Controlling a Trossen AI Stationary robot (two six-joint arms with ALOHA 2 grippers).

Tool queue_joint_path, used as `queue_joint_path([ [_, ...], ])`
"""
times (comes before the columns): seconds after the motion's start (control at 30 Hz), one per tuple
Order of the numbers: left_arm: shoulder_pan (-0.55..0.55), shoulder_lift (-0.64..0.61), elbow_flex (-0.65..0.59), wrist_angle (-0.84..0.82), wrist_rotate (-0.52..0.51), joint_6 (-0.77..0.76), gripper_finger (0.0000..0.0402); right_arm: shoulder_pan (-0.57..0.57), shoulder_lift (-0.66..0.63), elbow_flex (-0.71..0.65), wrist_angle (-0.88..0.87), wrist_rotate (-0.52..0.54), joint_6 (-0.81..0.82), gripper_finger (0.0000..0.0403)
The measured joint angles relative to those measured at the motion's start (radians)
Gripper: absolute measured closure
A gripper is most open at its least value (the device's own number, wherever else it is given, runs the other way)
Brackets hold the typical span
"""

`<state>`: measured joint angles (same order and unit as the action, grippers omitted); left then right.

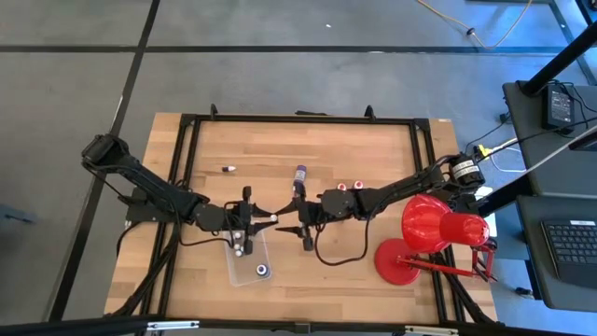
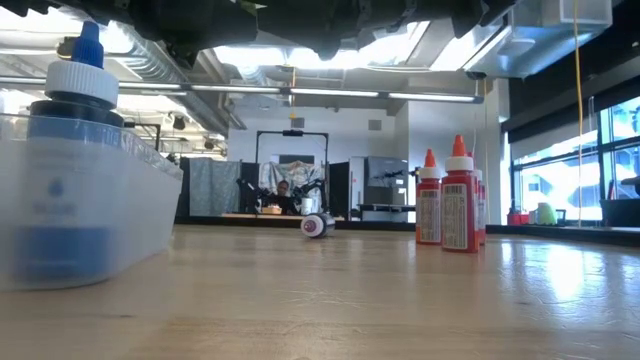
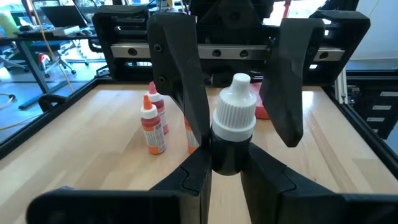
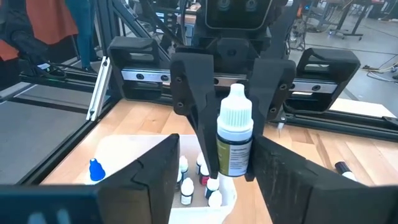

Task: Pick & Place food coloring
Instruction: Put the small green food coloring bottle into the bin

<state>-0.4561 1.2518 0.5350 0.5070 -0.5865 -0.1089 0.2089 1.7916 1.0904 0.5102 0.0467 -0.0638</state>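
The two claws meet over the middle of the pale wooden worktop [image 1: 373, 149], just above the clear plastic tray [image 1: 250, 266]. The left claw [image 3: 225, 163] is closed on a small dropper bottle [image 3: 231, 134] with a dark round body and a ribbed white cap. The right claw [image 4: 208, 180] stands spread wide, its flat black fingers [image 4: 157, 171] on both sides of this bottle without touching it.

In the tray stand several tiny bottles with white caps [image 4: 185, 186] and one with a blue pointed cap [image 4: 95, 169]. Red bottles [image 2: 452, 195] stand upright on the wood behind, and a longer purple bottle [image 1: 299, 175] lies near them. One small bottle [image 1: 228, 169] lies alone, well apart.
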Motion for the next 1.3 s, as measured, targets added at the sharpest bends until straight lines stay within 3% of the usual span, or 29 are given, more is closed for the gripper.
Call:
queue_joint_path([
  [0.23,0.0,0.0,0.0,-0.001,0.002,0.0,0.0335,0.0,0.0,0.0,0.002,0.001,-0.019,0.0209],
  [0.67,0.0,0.0,0.0,-0.004,0.037,-0.009,0.0335,0.0,0.0,0.0,0.008,0.004,-0.016,0.0278],
  [1.3,0.0,-0.001,0.0,-0.014,0.089,-0.035,0.0335,0.0,0.001,-0.001,0.013,0.0,0.012,0.0318],
])
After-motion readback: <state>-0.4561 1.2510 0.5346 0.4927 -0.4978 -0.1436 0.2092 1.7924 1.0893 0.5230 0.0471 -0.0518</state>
